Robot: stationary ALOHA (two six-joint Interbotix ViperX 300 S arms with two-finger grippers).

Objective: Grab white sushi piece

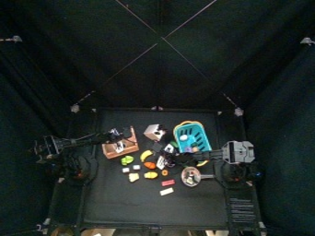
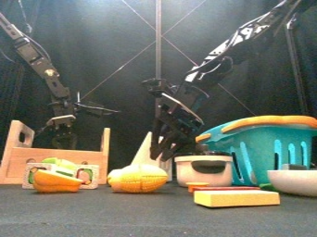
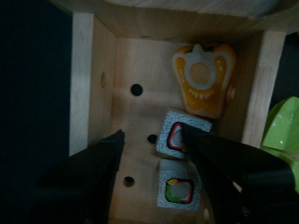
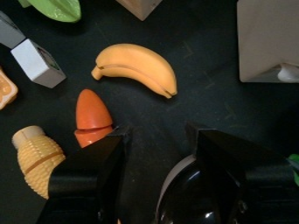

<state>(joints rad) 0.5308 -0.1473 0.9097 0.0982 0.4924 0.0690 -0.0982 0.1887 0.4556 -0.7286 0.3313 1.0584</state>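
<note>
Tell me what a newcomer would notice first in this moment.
Probably the left gripper, jaws open, poised over two white sushi pieces lying in a wooden crate beside an orange pepper half. Next, the bright blue basket at the table's right, and the banana below the right gripper.

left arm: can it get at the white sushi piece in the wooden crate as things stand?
Probably yes. The left gripper hangs over the wooden crate with its jaws open and its right finger above the edge of the white sushi piece. Nothing covers it; a second sushi piece lies close beside it and could get nudged.
</note>
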